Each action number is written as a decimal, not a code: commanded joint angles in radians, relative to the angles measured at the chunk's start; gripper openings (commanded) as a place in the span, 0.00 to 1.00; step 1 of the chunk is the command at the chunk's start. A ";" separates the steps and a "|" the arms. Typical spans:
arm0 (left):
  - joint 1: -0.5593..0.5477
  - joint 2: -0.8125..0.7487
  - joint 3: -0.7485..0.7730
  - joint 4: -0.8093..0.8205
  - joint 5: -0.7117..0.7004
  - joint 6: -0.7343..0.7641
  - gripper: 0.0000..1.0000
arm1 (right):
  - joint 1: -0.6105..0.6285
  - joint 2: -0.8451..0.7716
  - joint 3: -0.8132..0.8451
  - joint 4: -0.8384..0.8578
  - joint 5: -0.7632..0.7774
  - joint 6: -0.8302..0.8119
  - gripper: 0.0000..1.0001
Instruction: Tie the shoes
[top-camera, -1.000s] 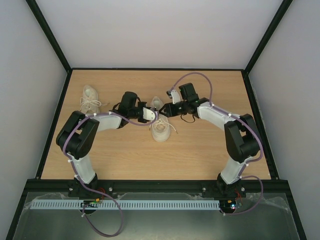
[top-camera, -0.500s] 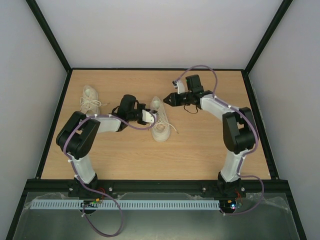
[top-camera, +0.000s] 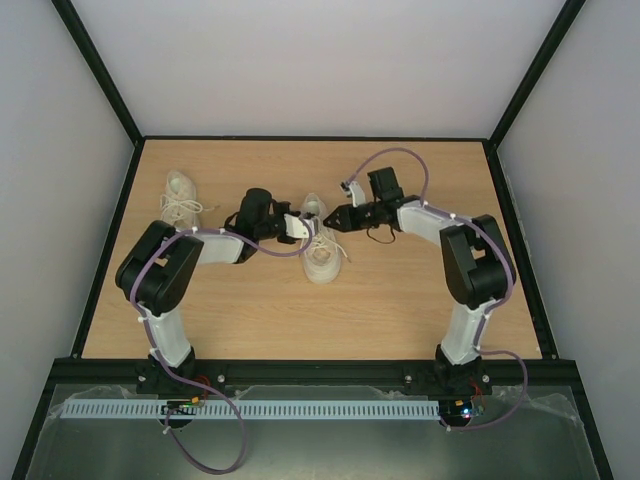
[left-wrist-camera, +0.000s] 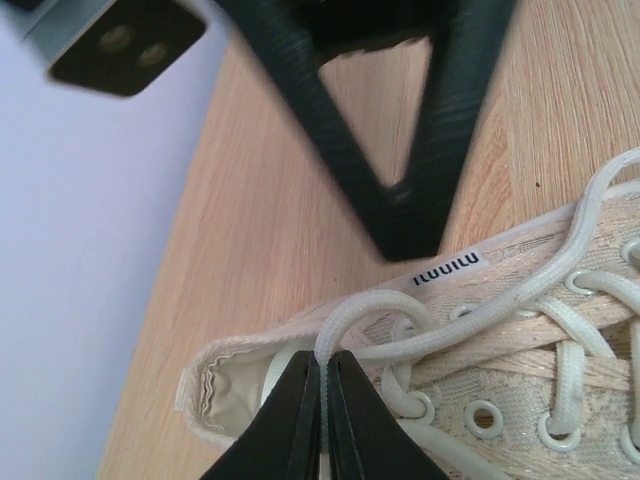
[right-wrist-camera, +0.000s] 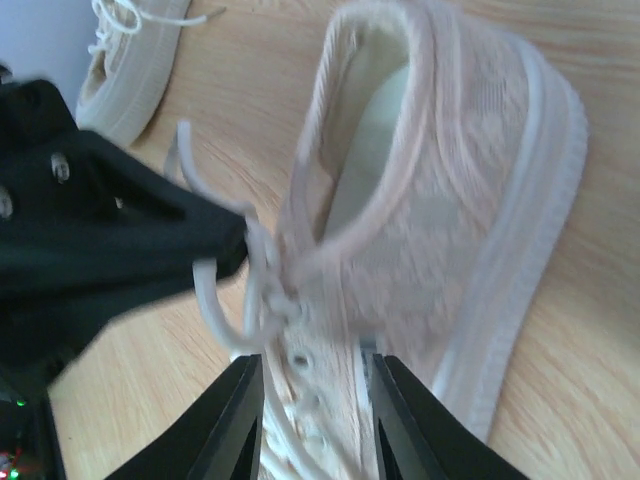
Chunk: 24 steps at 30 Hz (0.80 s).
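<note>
Centre of the top view: one cream shoe (top-camera: 320, 250) lies on the wooden surface (top-camera: 420, 300). Its long axis runs up-down in the frame, heel opening upward, toe toward the bottom. The second shoe (top-camera: 181, 197) sits upper left. The left hand (left-wrist-camera: 322, 392) is clamped on a lace loop (left-wrist-camera: 350, 308). The right hand (right-wrist-camera: 316, 390), fingers apart, straddles the shoe's side. Risk: pulling the lace may drag the light shoe or unthread it.

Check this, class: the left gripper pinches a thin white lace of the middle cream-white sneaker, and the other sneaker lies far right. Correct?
Wrong side: the other cream-white sneaker lies far left, per the top view. The left gripper does pinch the middle sneaker's thin white lace.
</note>
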 joint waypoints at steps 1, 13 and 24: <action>-0.008 -0.010 -0.012 0.026 0.038 -0.039 0.03 | 0.010 -0.122 -0.177 0.097 0.051 0.033 0.35; -0.017 -0.016 -0.008 0.015 0.020 -0.099 0.03 | 0.096 -0.133 -0.262 0.217 0.172 -0.005 0.35; -0.017 -0.021 -0.007 0.007 0.025 -0.115 0.02 | 0.146 -0.123 -0.247 0.223 0.284 -0.049 0.22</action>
